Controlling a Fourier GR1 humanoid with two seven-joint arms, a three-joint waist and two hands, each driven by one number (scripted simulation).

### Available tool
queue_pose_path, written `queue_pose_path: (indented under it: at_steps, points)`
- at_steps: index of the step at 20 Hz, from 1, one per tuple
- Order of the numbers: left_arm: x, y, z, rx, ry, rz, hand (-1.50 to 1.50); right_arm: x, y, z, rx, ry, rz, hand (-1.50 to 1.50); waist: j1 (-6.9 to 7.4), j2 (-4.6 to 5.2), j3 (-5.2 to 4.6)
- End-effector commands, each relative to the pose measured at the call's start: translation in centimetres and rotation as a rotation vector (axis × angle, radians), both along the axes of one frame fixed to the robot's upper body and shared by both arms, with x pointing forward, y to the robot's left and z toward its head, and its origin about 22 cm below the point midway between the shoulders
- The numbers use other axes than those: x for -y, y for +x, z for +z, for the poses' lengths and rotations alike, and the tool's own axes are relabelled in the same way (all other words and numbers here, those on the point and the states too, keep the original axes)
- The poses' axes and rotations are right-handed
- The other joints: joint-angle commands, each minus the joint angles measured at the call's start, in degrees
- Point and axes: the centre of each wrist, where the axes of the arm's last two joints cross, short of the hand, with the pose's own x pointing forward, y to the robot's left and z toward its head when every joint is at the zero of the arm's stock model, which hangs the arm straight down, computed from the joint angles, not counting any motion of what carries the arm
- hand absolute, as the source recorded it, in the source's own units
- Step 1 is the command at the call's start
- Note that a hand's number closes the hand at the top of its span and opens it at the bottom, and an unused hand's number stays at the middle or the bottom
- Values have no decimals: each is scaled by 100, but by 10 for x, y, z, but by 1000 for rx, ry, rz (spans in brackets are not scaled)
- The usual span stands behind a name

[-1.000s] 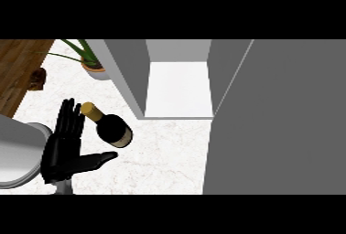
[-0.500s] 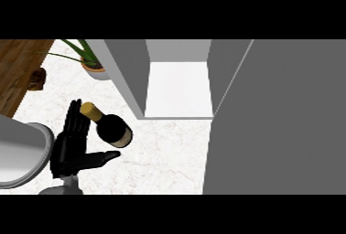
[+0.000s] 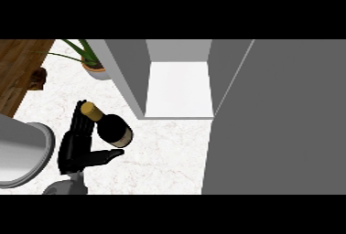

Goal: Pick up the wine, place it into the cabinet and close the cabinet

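Observation:
The wine bottle (image 3: 111,128), dark with a yellow cap, stands on the white marble counter (image 3: 169,155) just left of the cabinet's front. My left hand (image 3: 76,147) is right beside it on its left. The fingers (image 3: 79,123) are straight and run up along the bottle's side, and the thumb (image 3: 108,155) sticks out just below the bottle's base. The hand is open and not curled round the bottle. The cabinet (image 3: 179,87) is open, showing a white shelf inside, and its grey door (image 3: 277,119) swings out on the right. My right hand does not show.
A potted plant (image 3: 91,64) stands at the back, left of the cabinet. A large grey round vessel (image 3: 20,151) fills the left edge beside my forearm. A wooden surface (image 3: 17,68) with a small brown object (image 3: 38,77) lies at the far left.
My left hand has moved right and turned edge-on, closing in on the bottle's left side, with the thumb now below its base. The bottle and cabinet have not moved.

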Motion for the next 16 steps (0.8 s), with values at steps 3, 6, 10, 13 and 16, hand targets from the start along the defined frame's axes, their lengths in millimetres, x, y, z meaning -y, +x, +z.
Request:
queue_pose_path:
  at_steps: [3,6,10,13,16]
  points:
    - [-11,10,-25,-16,-3,12,-150,1,-21,12,49,9,29,-150,-7,6,-3]
    - [-14,7,-25,-30,-12,2,-150,8,-28,19,29,0,37,-150,0,2,-1]
    - [5,16,-24,-47,-20,-13,-150,11,-30,9,62,22,23,-150,-12,1,1]
    - [-23,9,-45,-33,-33,-29,-150,-1,-30,13,46,15,29,-150,-24,6,-5]
    - [19,26,-45,-40,-38,-8,-150,10,-37,12,51,23,16,-150,-47,4,-1]
